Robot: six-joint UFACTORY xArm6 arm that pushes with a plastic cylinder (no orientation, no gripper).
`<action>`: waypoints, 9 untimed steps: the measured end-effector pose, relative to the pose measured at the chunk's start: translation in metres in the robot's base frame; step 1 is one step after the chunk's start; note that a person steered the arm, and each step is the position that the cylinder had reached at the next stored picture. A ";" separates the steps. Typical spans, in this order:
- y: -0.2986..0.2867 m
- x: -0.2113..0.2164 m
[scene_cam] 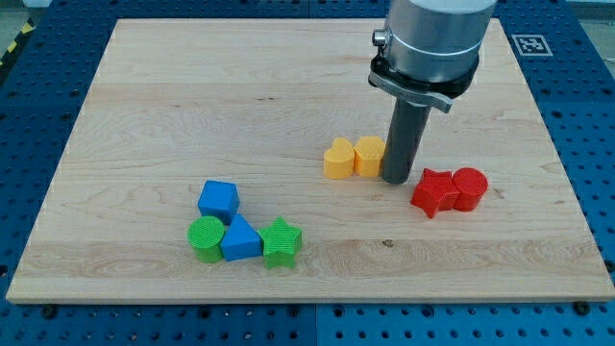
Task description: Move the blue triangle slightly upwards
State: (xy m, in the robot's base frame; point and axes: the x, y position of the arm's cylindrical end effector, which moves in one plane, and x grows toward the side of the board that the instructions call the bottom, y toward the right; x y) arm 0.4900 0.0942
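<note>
Tip (pixel 395 180) of my rod, no jaws on it, touching the yellow blocks (pixel 354 157), red blocks (pixel 449 190) just right, blue triangle (pixel 239 239) far lower left between green cylinder (pixel 205 236) and green star (pixel 281 241), blue cube (pixel 218 200) above it

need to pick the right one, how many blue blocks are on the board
2. The blue cube sits at the top of the lower-left cluster; the blue triangle is just below it, between the green cylinder and green star. None seem hidden.
</note>
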 end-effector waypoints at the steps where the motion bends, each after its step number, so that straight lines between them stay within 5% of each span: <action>1: -0.006 0.006; 4: -0.043 0.123; 7: -0.144 0.127; 9: -0.141 0.112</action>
State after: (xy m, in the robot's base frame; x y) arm 0.6020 -0.0468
